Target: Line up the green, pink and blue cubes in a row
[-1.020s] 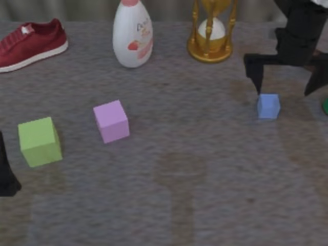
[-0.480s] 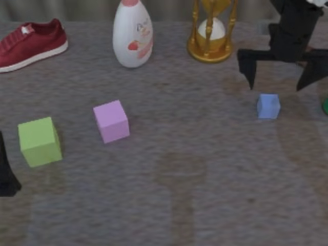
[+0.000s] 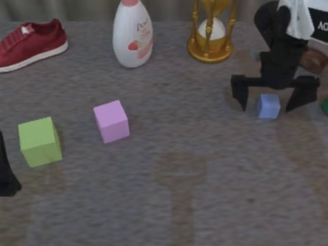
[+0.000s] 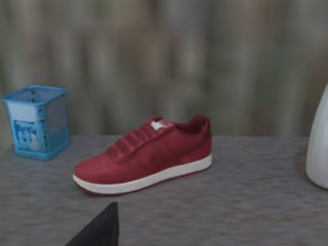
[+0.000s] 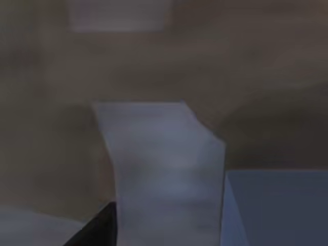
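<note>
The lime-green cube (image 3: 39,141) sits at the left of the table and the pink cube (image 3: 111,121) a little to its right. Far to the right lies the small blue cube (image 3: 268,106). My right gripper (image 3: 267,104) is open and low over the blue cube, one finger on each side with gaps to it. In the right wrist view the blue cube (image 5: 277,210) fills the near corner beside one dark fingertip (image 5: 102,228). My left gripper (image 3: 6,179) is parked at the table's left edge, open, one fingertip (image 4: 100,231) showing in its wrist view.
Along the back stand a red shoe (image 3: 32,43), a white lotion bottle (image 3: 132,34) and a gold hourglass (image 3: 211,32). A dark green object (image 3: 325,106) peeks in at the right edge, close to the right gripper. A blue box (image 4: 37,121) stands beyond the shoe.
My right gripper has come forward and down, from behind the blue cube to straddling it. The cubes and the left arm have not moved.
</note>
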Available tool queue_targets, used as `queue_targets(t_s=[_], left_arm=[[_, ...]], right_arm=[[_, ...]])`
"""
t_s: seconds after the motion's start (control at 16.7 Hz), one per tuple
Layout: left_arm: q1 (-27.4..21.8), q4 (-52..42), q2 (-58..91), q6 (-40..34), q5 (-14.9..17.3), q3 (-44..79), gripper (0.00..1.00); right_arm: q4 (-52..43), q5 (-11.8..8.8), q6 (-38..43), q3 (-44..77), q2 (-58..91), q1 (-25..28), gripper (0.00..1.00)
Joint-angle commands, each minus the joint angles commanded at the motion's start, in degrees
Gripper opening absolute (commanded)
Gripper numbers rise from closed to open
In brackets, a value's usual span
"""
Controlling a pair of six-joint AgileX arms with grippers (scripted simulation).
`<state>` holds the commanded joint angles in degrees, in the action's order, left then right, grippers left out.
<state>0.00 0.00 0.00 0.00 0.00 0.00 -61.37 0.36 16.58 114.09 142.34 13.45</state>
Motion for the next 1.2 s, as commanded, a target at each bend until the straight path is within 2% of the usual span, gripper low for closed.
queue_targets(t_s=[0.3,1.08,1.2], left_arm=[[0.0,0.0,0.0,0.0,0.0,0.0,1.0],[0.0,0.0,0.0,0.0,0.0,0.0,1.0],[0.0,0.0,0.0,0.0,0.0,0.0,1.0]], right_arm=[[1.7,0.0,0.1,-1.5,0.6,0.0,1.0],[1.7,0.0,0.1,-1.5,0.6,0.0,0.02],[1.7,0.0,0.1,-1.5,0.6,0.0,0.0]])
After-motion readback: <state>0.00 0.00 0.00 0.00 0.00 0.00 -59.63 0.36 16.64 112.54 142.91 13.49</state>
